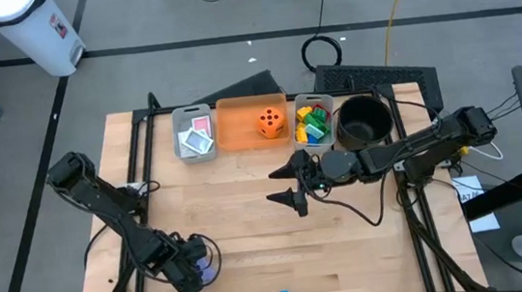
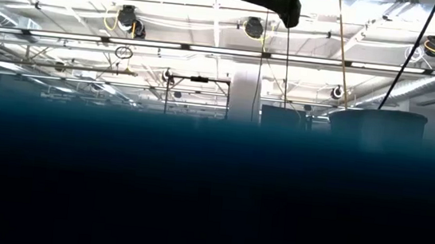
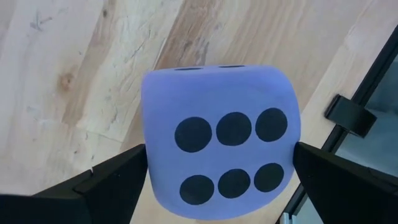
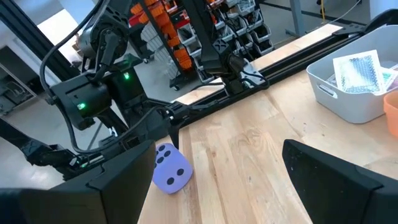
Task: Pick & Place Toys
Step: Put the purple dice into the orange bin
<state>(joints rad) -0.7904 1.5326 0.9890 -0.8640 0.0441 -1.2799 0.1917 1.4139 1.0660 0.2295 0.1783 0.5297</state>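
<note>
I have the left gripper [image 1: 205, 262] open astride the purple die [image 3: 221, 140]; I should close squarely on its sides. Right gripper [image 1: 287, 184] hovers open mid-counter.

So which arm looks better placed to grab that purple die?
The left. Its gripper is already at the purple die, fingers open on either side of it near the table's front-left. The right gripper hangs open mid-table, well away from the die.
</note>
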